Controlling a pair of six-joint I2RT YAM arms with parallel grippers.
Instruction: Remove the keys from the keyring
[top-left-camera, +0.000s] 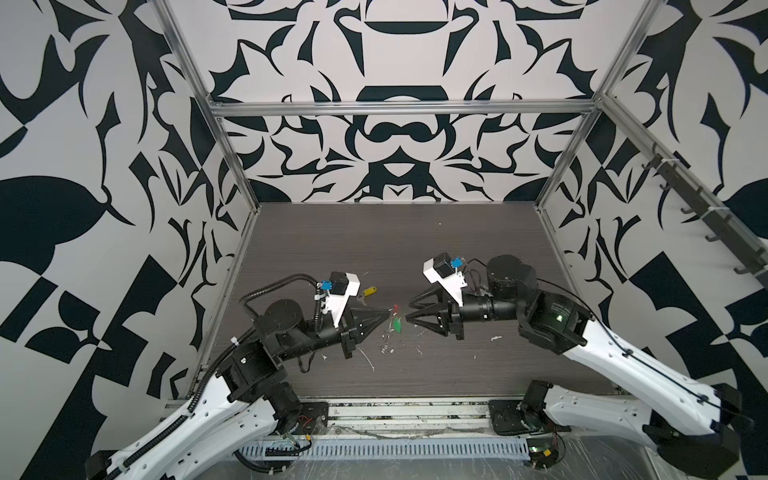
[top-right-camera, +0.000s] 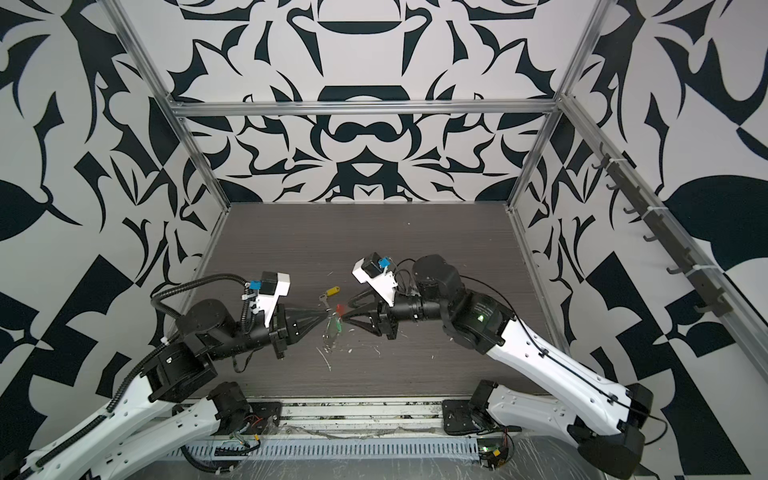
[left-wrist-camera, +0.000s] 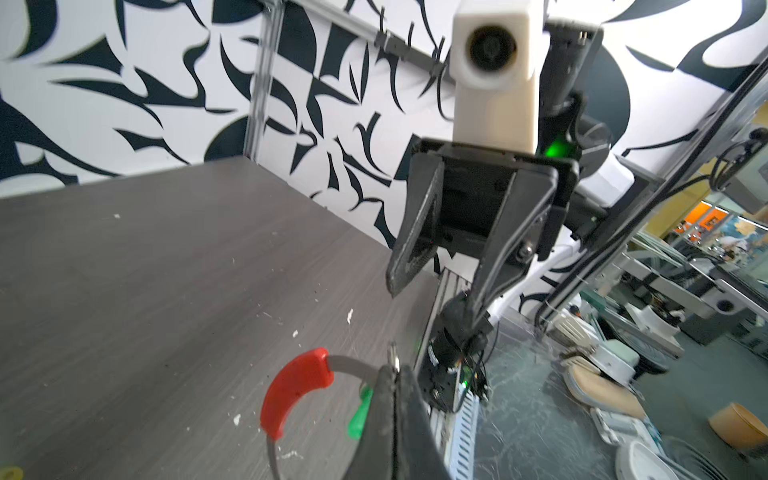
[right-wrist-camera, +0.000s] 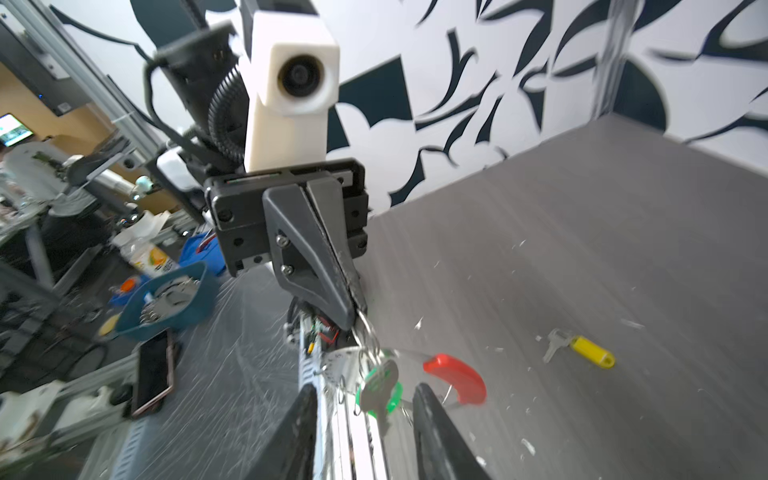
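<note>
Two tags, one keyring (left-wrist-camera: 293, 390): your left gripper (top-left-camera: 390, 317) pinched the keyring, one green tag (right-wrist-camera: 379, 392) hanging from it; one yellow tag (right-wrist-camera: 592, 351) lay well apart; your right gripper (top-left-camera: 408, 312) stood spread beside it.

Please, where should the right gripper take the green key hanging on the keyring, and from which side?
Probably by the lower tag body of the green key, head-on with the right gripper: it hangs free between the open fingers, while the left gripper pinches the keyring wire above.
</note>
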